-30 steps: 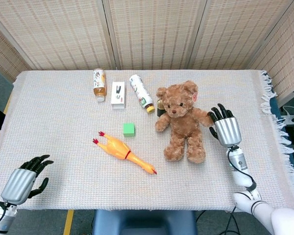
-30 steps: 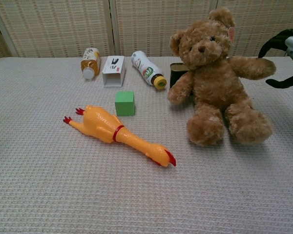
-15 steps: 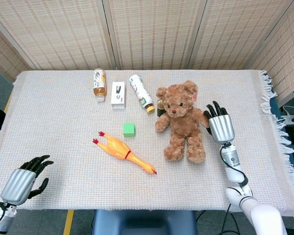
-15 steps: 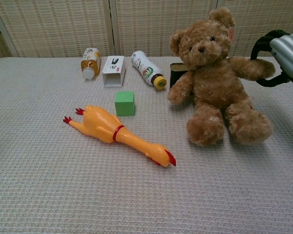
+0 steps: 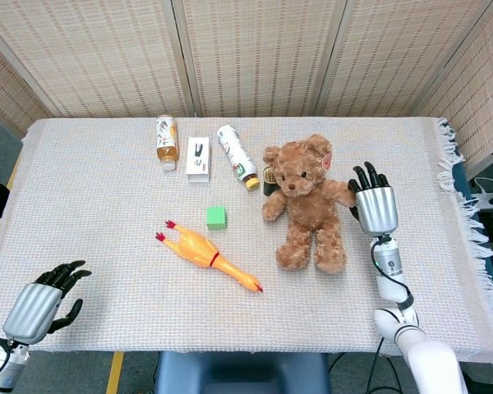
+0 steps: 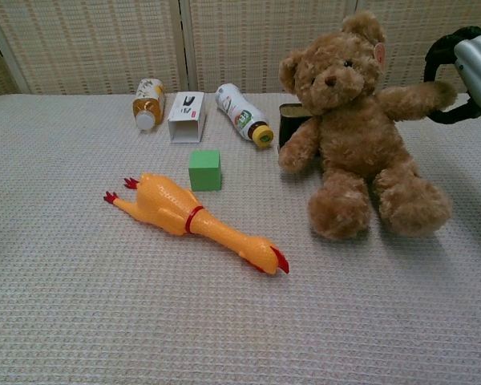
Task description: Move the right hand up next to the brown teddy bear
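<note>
The brown teddy bear (image 5: 306,205) sits upright right of the table's middle, facing the front edge; the chest view shows the bear (image 6: 353,136) at upper right. My right hand (image 5: 374,205) stands just right of it, fingers spread and pointing to the back. In the chest view this hand (image 6: 469,72) has dark fingers touching the bear's outstretched paw, which is tilted upward. Nothing is held in it. My left hand (image 5: 39,305) rests at the table's near left corner, fingers loosely apart and empty.
A yellow rubber chicken (image 5: 207,256) and a green cube (image 5: 216,217) lie left of the bear. Two bottles (image 5: 166,141) (image 5: 237,156) and a white box (image 5: 198,158) lie at the back. A dark can (image 6: 293,120) stands behind the bear. The fringed cloth edge (image 5: 468,217) runs close on the right.
My right hand shifted slightly away from the bear's body and farther back. The bear's outstretched arm rose with it and the bear leaned a little. The left hand stayed put.
</note>
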Controlling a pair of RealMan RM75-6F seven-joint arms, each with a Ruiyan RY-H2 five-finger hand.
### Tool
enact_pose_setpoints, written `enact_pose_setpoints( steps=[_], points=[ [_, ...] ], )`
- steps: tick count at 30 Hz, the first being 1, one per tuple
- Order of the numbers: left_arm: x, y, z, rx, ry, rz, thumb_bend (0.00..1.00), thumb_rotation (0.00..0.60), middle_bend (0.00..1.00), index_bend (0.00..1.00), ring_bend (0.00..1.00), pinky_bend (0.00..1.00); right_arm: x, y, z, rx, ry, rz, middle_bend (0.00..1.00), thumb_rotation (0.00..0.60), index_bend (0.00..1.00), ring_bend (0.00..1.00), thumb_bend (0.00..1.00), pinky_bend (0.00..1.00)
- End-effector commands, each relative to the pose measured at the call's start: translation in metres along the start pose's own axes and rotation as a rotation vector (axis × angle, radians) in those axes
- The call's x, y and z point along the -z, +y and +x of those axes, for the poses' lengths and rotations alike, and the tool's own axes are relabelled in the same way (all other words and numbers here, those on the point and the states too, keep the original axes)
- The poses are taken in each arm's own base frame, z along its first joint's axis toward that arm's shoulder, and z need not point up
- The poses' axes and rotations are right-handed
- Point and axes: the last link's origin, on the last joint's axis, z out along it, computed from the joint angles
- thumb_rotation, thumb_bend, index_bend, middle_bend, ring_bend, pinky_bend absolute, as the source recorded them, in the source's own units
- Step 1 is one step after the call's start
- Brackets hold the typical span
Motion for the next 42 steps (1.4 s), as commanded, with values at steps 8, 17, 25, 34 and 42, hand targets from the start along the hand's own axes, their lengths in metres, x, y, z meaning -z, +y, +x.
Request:
enact_pose_setpoints(
  steps=[8, 17, 25, 34, 42],
  points=[
    [-0.001, -0.001, -0.001, 0.001, -0.009, 0.006, 0.44, 0.600, 0.15, 0.25, 0.18, 0.35, 0.005, -0.003, -0.015, 0.014, -0.088, 0.006, 0.27, 0.600, 0.57, 0.18, 0.17, 0.44],
    [0.000, 0.000, 0.001, 0.007, 0.005, 0.007, 0.44, 0.600, 0.15, 0.25, 0.18, 0.35, 0.000, -0.003, -0.009, -0.004, -0.045, -0.013, 0.27, 0.600, 0.57, 0.18, 0.17, 0.44],
    [0.000, -0.002, 0.000, 0.003, 0.003, 0.017, 0.44, 0.600, 0.15, 0.25, 0.18, 0.35, 0.003, -0.004, -0.010, -0.007, -0.049, -0.009, 0.27, 0.600, 0.57, 0.18, 0.17, 0.44],
    [0.001, -0.002, 0.001, 0.004, 0.009, 0.013, 0.44, 0.600, 0.15, 0.25, 0.18, 0.35, 0.008, -0.003, -0.012, 0.011, -0.066, 0.017, 0.27, 0.600, 0.57, 0.18, 0.17, 0.44],
    [0.000, -0.003, 0.001, 0.006, 0.005, 0.015, 0.44, 0.600, 0.15, 0.25, 0.18, 0.35, 0.005, -0.011, -0.005, -0.033, -0.010, 0.018, 0.27, 0.600, 0.57, 0.18, 0.17, 0.44]
  ],
)
